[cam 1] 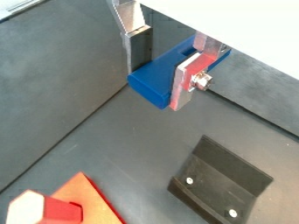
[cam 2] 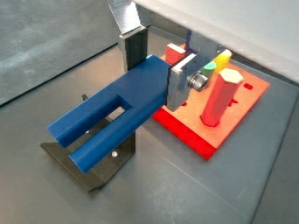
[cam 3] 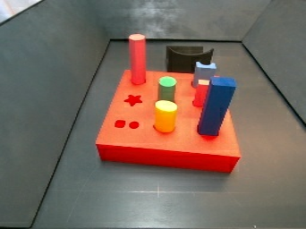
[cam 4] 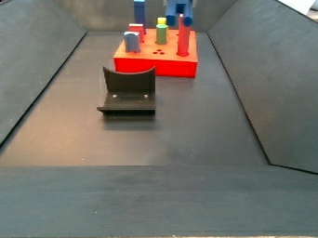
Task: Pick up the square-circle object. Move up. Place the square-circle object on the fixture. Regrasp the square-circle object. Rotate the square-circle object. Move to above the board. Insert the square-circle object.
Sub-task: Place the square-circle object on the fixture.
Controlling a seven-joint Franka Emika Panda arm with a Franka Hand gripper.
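I have the pincer [cam 2: 158, 70] closed on the square-circle object [cam 2: 111, 109], which shows in both wrist views as a dark-blue blocky piece clamped between the silver plates, one end sticking well out past the fingers [cam 1: 184, 83]; only one side view shows the held piece, at the top edge of the frame, so I judge it is held high, clear of the floor; what worries me is that long overhang, since the plates bite only one end and the piece could pivot or slide in the grasp as I bring it down; below the pincer in a wrist view sits the fixture [cam 2: 100, 166], with the object hanging over it but apart from it, and a skewed approach could catch the bracket edge rather than seat; beyond the pincer lies the board [cam 2: 222, 118] with its upright pegs, the red hexagonal prism [cam 2: 219, 101] nearest, which a swing could clip.
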